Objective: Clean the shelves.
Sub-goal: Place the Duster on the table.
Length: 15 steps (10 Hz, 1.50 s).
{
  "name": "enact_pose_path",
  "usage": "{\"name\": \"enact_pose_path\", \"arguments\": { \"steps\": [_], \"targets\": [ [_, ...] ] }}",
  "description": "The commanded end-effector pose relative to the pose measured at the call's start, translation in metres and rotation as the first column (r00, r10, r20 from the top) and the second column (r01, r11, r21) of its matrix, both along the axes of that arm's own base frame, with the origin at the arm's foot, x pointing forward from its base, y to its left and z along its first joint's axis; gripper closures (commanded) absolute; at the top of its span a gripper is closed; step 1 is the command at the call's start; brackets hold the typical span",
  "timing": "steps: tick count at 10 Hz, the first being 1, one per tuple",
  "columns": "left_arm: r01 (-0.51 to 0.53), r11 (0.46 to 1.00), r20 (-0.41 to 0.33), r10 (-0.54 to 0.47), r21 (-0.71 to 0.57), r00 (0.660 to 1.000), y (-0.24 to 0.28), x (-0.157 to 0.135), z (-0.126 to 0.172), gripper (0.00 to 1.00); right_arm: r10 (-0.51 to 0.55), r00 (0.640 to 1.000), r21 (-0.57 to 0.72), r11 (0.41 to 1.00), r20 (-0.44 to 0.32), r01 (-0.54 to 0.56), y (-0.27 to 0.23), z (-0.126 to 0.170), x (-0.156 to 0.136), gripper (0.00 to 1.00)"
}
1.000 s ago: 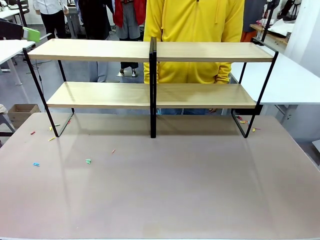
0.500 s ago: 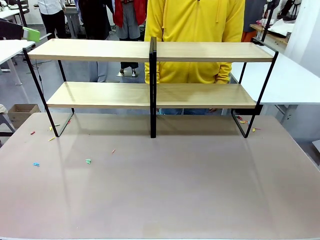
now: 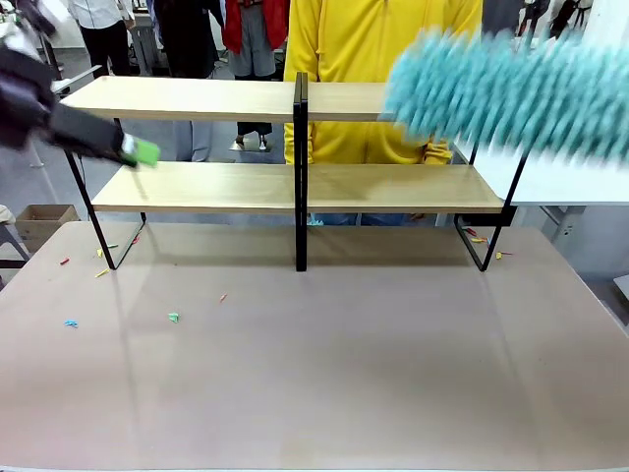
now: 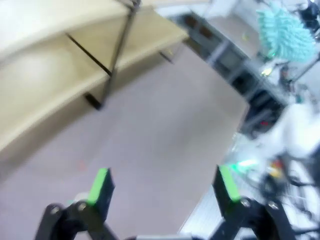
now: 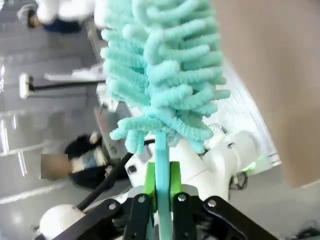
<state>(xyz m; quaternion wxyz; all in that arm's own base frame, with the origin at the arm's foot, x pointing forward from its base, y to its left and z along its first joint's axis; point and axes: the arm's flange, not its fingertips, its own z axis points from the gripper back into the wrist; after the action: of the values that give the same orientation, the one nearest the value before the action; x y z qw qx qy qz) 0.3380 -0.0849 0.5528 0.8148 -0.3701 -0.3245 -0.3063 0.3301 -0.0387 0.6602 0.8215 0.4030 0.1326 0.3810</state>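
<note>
Right tool [image 5: 161, 192]: clamped tight on the thin teal handle of a fluffy teal duster [image 5: 160, 75], green pads pressing the handle from both sides. Duster head [image 3: 511, 90], blurred, up at the right in the front view, level with the top board and overlapping its right end; contact with the wood impossible to tell through the blur.

Left tool [image 4: 162, 187]: spread wide, nothing between the green pads [image 4: 101, 184], nothing touched. In the front view, blurred at the upper left [image 3: 138, 150], its green tip between the two boards at the left end of the shelves [image 3: 295, 187].

Shelves: standing across the far half of the table [image 3: 324, 374], two long light-wood boards on a thin black frame with a black centre post, both boards bare.

Table: small coloured scraps [image 3: 173, 317] scattered on the left side, a few more [image 3: 479, 239] by the right foot of the frame.

Behind the shelves: a person in a yellow top [image 3: 369, 44], standing close at the far edge.
</note>
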Motion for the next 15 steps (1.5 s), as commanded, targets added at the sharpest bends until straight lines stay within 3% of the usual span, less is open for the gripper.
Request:
{"name": "enact_pose_path", "arguments": {
  "steps": [1, 2, 3, 4, 5, 6, 7, 8, 9, 12, 14, 15],
  "targets": [
    [-0.003, 0.978, -0.499, -0.103, -0.207, 0.861, 0.015, -0.054, -0.132, 0.0, 0.106, 0.983, 0.027, 0.994, -0.147, -0.103, 0.008, -0.093, 0.0, 0.88],
    [-0.064, 0.96, -0.557, -0.103, -0.273, 0.824, 0.018, -0.068, -0.168, 0.0, 0.075, 0.97, 0.012, 0.997, -0.23, -0.075, 0.015, -0.137, -0.002, 0.88],
    [-0.093, 0.951, -0.638, -0.123, -0.295, 0.76, 0.024, -0.078, -0.2, 0.0, 0.053, 0.956, -0.022, 0.998, -0.289, -0.062, 0.016, -0.175, -0.007, 0.88],
    [-0.131, 0.937, -0.714, -0.151, -0.324, 0.683, 0.039, -0.086, -0.233, 0.0, 0.039, 0.95, -0.031, 0.998, -0.309, -0.051, 0.005, -0.194, -0.014, 0.88],
    [-0.147, 0.924, -0.73, -0.173, -0.353, 0.661, 0.05, -0.087, -0.247, 0.0, -0.109, 0.955, -0.106, 0.991, -0.275, 0.082, -0.018, -0.172, -0.011, 0.88],
    [-0.139, 0.969, -0.745, -0.06, -0.203, 0.665, 0.066, -0.076, -0.234, 0.0, 0.052, 0.944, -0.013, 0.998, -0.326, -0.06, 0.018, -0.196, -0.009, 0.88],
    [-0.16, 0.905, -0.709, -0.188, -0.394, 0.68, 0.076, 0.028, -0.211, 0.0, -0.057, 0.948, -0.059, 0.997, -0.312, 0.041, -0.016, -0.199, -0.013, 0.88],
    [-0.16, 0.905, -0.709, -0.188, -0.394, 0.68, 0.076, 0.028, -0.211, 0.0, -0.057, 0.948, -0.059, 0.997, -0.312, 0.041, -0.016, -0.199, -0.013, 0.88],
    [-0.16, 0.905, -0.709, -0.188, -0.394, 0.68, 0.076, 0.028, -0.211, 0.0, 0.034, 0.931, -0.071, 0.995, -0.363, -0.064, -0.002, -0.222, 0.007, 0.88],
    [-0.16, 0.905, -0.709, -0.188, -0.394, 0.68, 0.076, 0.028, -0.211, 0.0, 0.124, 0.927, -0.143, 0.972, -0.354, -0.185, 0.034, -0.272, 0.05, 0.88],
    [-0.16, 0.905, -0.709, -0.188, -0.394, 0.68, 0.076, 0.028, -0.211, 0.0, 0.143, 0.917, -0.149, 0.966, -0.372, -0.211, 0.038, -0.284, 0.073, 0.88],
    [-0.16, 0.905, -0.709, -0.188, -0.394, 0.68, 0.076, 0.028, -0.211, 0.0, 0.144, 0.911, -0.157, 0.963, -0.386, -0.218, 0.036, -0.286, 0.082, 0.81]
  ]
}}
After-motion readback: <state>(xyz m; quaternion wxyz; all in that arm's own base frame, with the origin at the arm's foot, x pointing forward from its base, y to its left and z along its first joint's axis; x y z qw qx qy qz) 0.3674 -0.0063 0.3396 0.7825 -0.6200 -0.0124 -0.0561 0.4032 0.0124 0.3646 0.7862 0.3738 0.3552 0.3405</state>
